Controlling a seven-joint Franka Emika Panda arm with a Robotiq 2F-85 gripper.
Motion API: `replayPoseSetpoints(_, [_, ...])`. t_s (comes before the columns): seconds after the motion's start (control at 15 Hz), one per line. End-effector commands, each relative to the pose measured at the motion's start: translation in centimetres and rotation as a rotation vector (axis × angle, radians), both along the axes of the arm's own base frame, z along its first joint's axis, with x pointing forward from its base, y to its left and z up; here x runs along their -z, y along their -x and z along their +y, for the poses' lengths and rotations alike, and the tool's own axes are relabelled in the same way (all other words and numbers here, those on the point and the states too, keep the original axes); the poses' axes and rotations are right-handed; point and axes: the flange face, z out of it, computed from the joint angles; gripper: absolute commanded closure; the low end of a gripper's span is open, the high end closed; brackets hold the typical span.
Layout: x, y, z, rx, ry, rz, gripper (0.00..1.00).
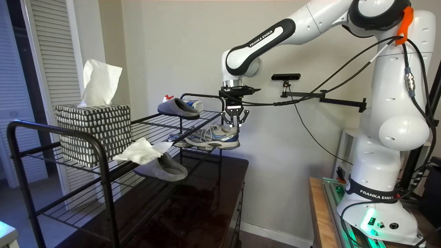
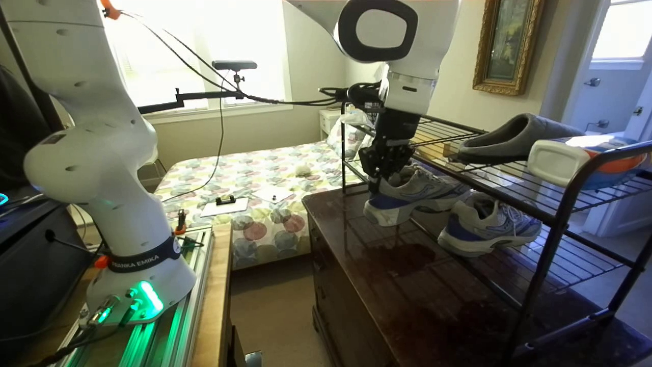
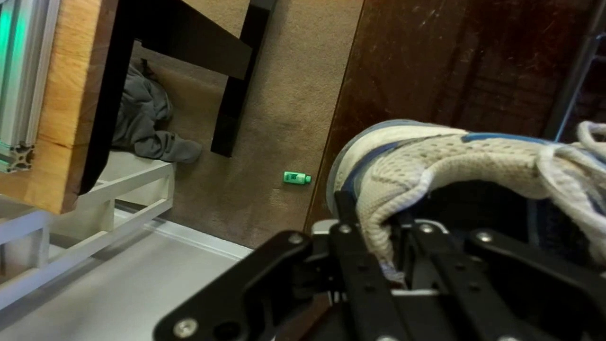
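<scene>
- The fingers (image 3: 344, 208) of the gripper (image 3: 376, 215) are clamped on a sneaker (image 3: 473, 156) by its heel collar, 1 outside the heel and 1 inside the shoe.
- From the fingers, the sneaker runs toe-first into the shoe rack (image 2: 548, 255); whether its sole bears on the lower shelf (image 2: 586, 260), I cannot tell.
- Beside the fingers, a 2nd sneaker (image 2: 484, 229) rests on that shelf; higher than them, a slipper (image 2: 519, 137) lies on the upper shelf (image 1: 151, 129).
- The collar looks soft and most of the shoe lies beyond the fingers, so it could pivot or peel loose onto the dresser (image 3: 426, 61).
- The toe seems to reach under the upper shelf, so a straight lift could jam it.
- A sideways swing could shove the 2nd sneaker.
</scene>
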Motion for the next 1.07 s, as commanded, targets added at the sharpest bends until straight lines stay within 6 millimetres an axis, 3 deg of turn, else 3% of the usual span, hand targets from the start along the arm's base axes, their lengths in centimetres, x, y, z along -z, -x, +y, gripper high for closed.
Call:
replayPoseSetpoints(0.0, [0.8,1.3,0.4,0.016,-0.013,-0.074,0.95])
replayPoseSetpoints(0.13, [1.9,1.4,0.4,0.032,-0.025,-0.085,0.95])
replayPoseSetpoints(0.2, [2.0,0.6,0.2,0.016,-0.004,-0.038,0.81])
replayPoseSetpoints(0.6, [2.8,0.9,0.2,0.025,-0.009,-0.044,0.81])
replayPoseSetpoints(0.67, [2.8,0.9,0.2,0.025,-0.009,-0.044,0.95])
replayPoseSetpoints(1.0, [3.3,0.3,0.7,0.007,0.024,-0.066,0.95])
